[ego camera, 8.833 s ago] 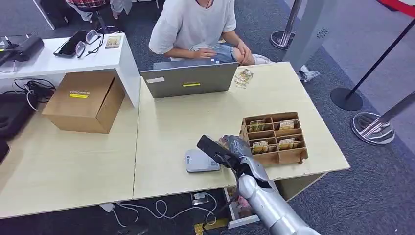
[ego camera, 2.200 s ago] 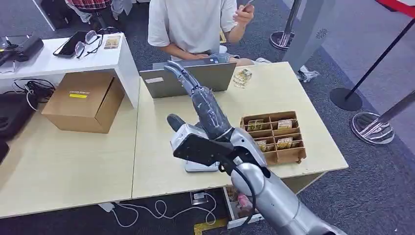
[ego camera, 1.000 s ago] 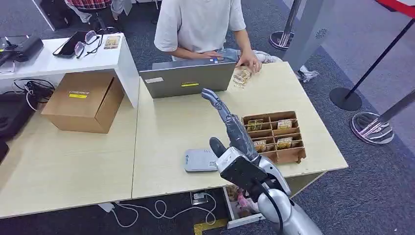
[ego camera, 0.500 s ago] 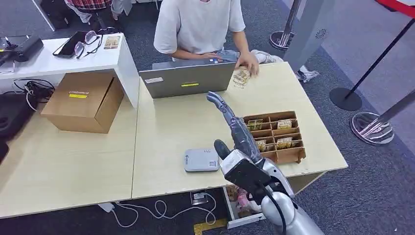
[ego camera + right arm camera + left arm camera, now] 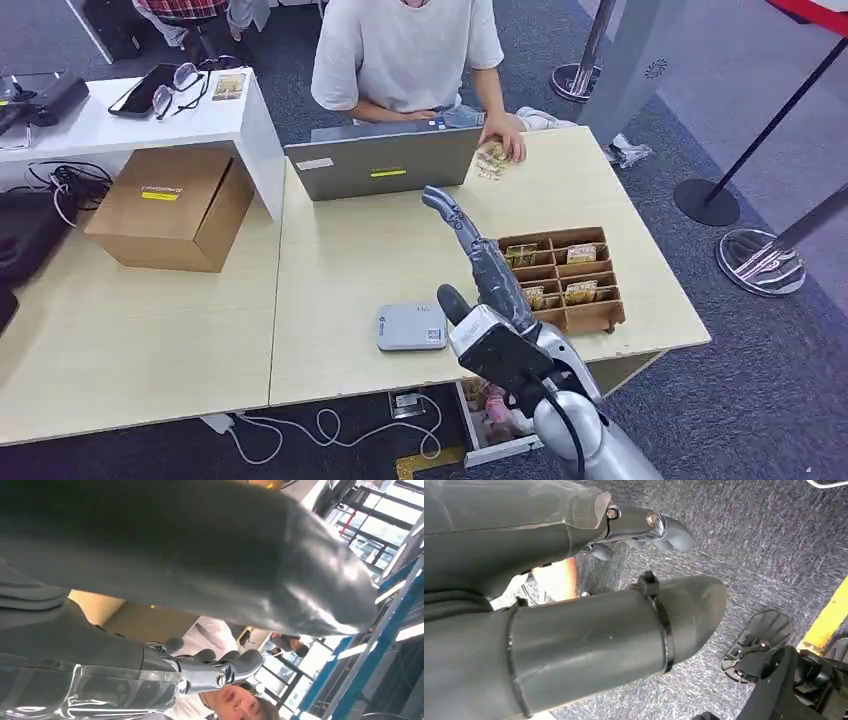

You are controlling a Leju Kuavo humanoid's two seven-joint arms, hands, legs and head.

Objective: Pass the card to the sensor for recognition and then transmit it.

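My right hand (image 5: 484, 272) is raised over the table, in front of the wooden card box (image 5: 600, 318). Its fingers stretch out straight toward the person and hold nothing. The right wrist view confirms this: the hand (image 5: 150, 555) is empty, and its fingers (image 5: 215, 667) point at the person. Several cards (image 5: 585, 255) stand in the box's compartments. The grey sensor (image 5: 410, 327) lies flat on the table just left of my wrist. A loose pile of cards (image 5: 488, 165) sits at the table's far edge under the person's hand (image 5: 503, 146). My left hand (image 5: 524, 555) hangs above the carpet, empty, with its fingers (image 5: 644, 522) extended.
A person in a white shirt (image 5: 405, 50) sits behind a grey laptop (image 5: 385, 165) at the far side of the table (image 5: 340, 260). At the left a cardboard box (image 5: 170, 205) stands under a white shelf (image 5: 120, 120). Stanchion bases (image 5: 765, 262) stand at the right.
My right arm still reaches toward the person and barely moves. The person's hand, which held a card up, has dropped onto the card pile.
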